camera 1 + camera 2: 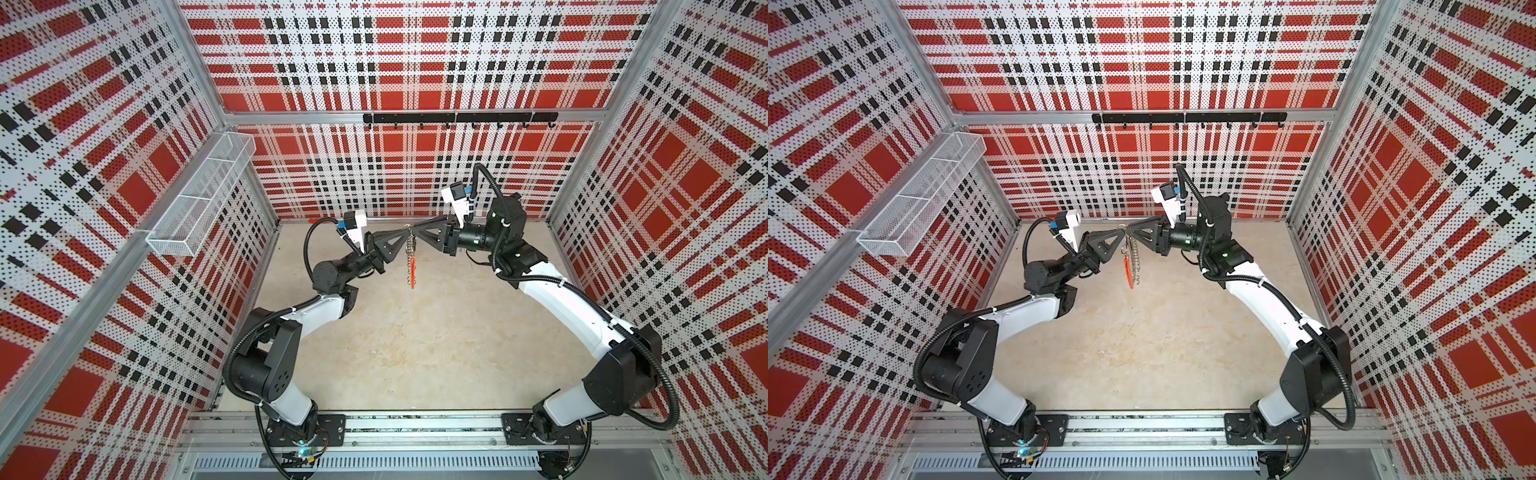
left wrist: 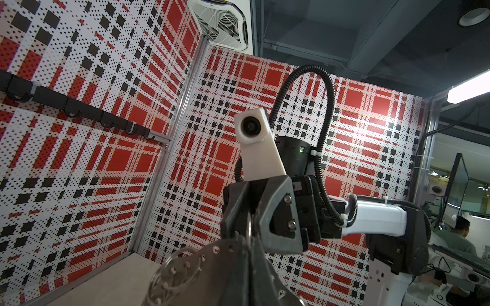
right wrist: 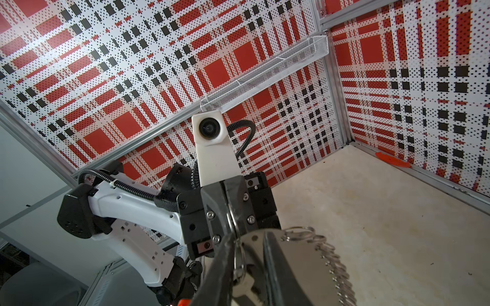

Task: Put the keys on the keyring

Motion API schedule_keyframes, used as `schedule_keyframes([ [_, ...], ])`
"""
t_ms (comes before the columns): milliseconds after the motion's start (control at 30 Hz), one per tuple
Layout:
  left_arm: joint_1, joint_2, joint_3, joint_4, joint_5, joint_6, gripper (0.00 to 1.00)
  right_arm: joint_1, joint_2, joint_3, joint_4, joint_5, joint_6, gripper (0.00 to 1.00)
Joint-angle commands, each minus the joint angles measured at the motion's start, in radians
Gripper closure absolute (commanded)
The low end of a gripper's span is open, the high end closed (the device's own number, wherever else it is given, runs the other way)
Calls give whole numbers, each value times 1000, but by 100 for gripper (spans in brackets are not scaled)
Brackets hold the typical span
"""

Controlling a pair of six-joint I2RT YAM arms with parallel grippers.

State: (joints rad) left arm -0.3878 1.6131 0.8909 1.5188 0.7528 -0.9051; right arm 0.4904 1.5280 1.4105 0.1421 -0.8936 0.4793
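Note:
In both top views the keyring [image 1: 410, 259] [image 1: 1133, 262] hangs in the air over the middle of the table, a red-orange segment beside a row of small silver rings. My left gripper [image 1: 404, 235] [image 2: 249, 246] is shut on its top edge, a flat metal plate [image 2: 212, 262] with holes. My right gripper [image 1: 417, 233] [image 3: 249, 238] meets it tip to tip from the other side. Its fingers stand a narrow way apart, and a silver split ring stands in the gap between them, right against the plate [image 3: 299, 265]. No tag shows clearly.
A white mesh basket [image 1: 199, 195] is fixed to the left wall. A black hook rail [image 1: 459, 118] runs along the back wall. A lone red-orange strip [image 3: 392, 160] lies at the foot of a wall. Under the grippers is the beige table [image 1: 415, 353].

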Motion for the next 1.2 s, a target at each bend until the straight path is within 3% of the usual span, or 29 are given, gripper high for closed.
schedule_keyframes([
  [0,2,7,34,104,-3,-6,100,13,16,1,23,-5,-21,77],
  [233,6,5,32,103,-4,-14,100,8,-14,-11,7,67,-37,69],
  [467,5,8,30,103,-3,-16,100,6,-15,-8,28,47,-37,67],
  [633,4,11,36,102,1,-19,100,13,6,10,31,32,-32,72],
  [1033,3,17,40,103,10,-28,100,23,24,19,33,14,-41,100],
  [1167,3,24,43,101,16,-37,100,25,20,16,35,19,-44,100],
])
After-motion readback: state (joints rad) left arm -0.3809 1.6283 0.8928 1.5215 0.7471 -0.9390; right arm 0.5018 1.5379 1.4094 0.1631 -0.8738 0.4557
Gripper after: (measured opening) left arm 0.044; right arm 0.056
